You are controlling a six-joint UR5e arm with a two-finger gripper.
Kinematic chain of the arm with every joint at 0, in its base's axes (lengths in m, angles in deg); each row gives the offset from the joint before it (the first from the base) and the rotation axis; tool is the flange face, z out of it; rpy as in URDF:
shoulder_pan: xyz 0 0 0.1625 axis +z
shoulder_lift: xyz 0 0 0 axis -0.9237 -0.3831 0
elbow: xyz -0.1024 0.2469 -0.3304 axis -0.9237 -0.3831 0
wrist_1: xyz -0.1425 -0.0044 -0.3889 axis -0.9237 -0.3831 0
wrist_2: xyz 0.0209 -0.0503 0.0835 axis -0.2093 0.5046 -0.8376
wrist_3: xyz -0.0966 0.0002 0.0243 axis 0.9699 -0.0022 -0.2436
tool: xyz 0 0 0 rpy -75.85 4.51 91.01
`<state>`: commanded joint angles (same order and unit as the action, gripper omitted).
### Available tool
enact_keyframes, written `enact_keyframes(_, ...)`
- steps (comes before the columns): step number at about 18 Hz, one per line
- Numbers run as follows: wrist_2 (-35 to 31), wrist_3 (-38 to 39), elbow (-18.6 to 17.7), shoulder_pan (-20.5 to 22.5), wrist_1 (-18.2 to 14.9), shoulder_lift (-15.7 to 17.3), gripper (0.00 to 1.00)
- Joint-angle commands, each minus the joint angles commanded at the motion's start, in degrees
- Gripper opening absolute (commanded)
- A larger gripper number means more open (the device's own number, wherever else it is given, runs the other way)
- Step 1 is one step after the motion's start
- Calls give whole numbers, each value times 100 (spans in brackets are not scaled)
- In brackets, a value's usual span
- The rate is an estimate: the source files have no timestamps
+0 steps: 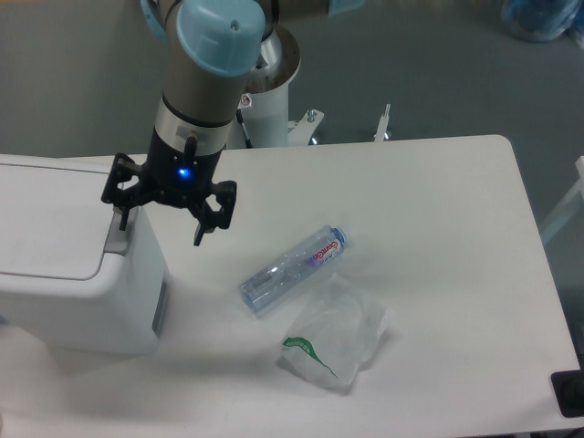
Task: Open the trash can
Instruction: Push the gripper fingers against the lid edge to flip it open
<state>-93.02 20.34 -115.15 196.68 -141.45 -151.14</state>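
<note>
While the trash can (68,265) sits at the left edge of the white table (438,210), its flat lid down and shut, the gripper (161,212) hangs over the can's right rim with its black fingers (206,219) spread wide and nothing between them. One finger is above the grey push-bar (119,233) (whether it touches the bar cannot be told from this view), the other is over bare table to the right of the can. A blue light glows on the gripper body. Near the middle of the table lies a clear plastic bottle (294,270) on its side, and just beside it, lower right, a clear plastic bag (333,333) with green print.
</note>
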Motion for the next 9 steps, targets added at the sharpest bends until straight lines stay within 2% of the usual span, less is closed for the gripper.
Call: enact_keyframes(9,-26,0,-62,0,9,-18,100)
